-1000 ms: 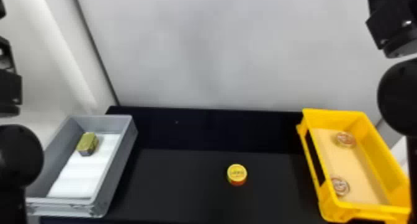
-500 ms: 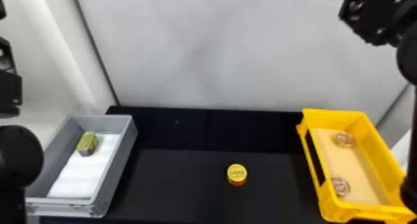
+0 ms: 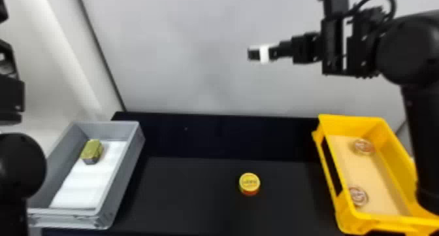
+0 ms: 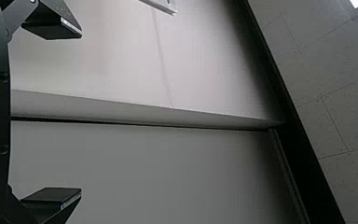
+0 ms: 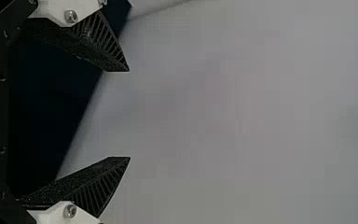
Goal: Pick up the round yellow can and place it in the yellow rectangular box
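"While I stand here looking, where's the round yellow can (image 3: 249, 183)?"

"To the left of the yellow rectangular box (image 3: 385, 220), well apart from it, sitting flat on the black table (image 3: 196, 199). You can see its yellow lid and a reddish side."

"And what's in that yellow rectangular box?"

"Two round tins on a tan bottom: one toward the far end (image 3: 363, 146), the other nearer us (image 3: 358, 196), by the left wall."

"Is the right gripper (image 3: 251, 54) down at the can?"

"No, in the head view it's up against the pale wall (image 3: 196, 55), higher than the yellow rectangular box and to its left, pointing left, with a white band (image 3: 264, 54) near the tips. The right wrist view has its two ribbed fingers spread wide."

"What about the other arm?"

"The left arm (image 3: 19, 166) is parked far to the left of the yellow rectangular box. The left wrist view has the left gripper (image 4: 80, 113) with its fingers wide apart too."

"And that grey box (image 3: 122, 186)?"

"Also far left of the yellow one, holding a small gold-topped block (image 3: 92, 150) and a white sheet (image 3: 85, 189)."
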